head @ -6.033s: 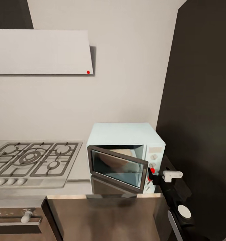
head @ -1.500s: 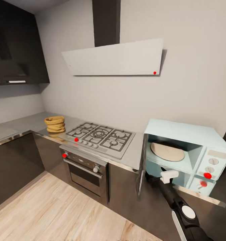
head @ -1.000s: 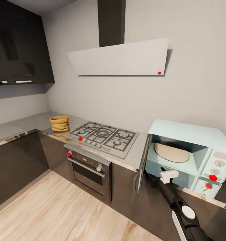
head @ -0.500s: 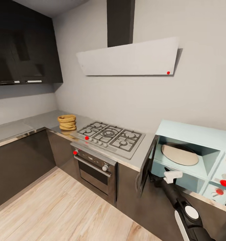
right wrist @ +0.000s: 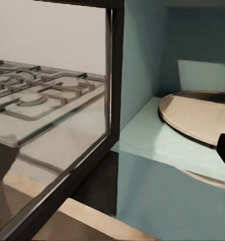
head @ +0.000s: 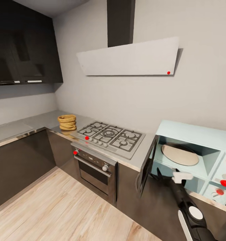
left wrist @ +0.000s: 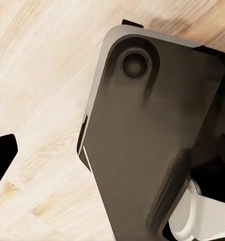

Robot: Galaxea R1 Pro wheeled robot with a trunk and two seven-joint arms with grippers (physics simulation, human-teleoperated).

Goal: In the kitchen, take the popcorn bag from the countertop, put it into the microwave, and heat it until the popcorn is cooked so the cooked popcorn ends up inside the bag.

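The tan-orange popcorn bag (head: pixel 67 122) stands upright on the grey countertop (head: pixel 32 124), left of the gas hob and far from both arms. The mint-blue microwave (head: pixel 193 134) is at the right, its dark glass door (head: pixel 146 164) swung wide open and a round beige turntable (head: pixel 179 154) inside. My right gripper (head: pixel 160 174) hangs low in front of the open cavity, open and empty. The right wrist view looks past the door (right wrist: pixel 111 75) to the turntable (right wrist: pixel 197 113). My left gripper (left wrist: pixel 112 160) is open over the wooden floor, one black fingertip (left wrist: pixel 2 155) showing. The popcorn itself is too small to make out.
A gas hob (head: pixel 109 135) lies between bag and microwave, with a steel oven (head: pixel 94 165) below it and a white hood (head: pixel 129 57) above. Dark cabinets (head: pixel 22 50) line the left corner. Wooden floor (head: pixel 59 207) stretches in front of the counters.
The door, ajar six seconds ago, now stands wide open. The camera backed off and swung left, then right, then stopped. In the last half second my right arm shifted slightly right.
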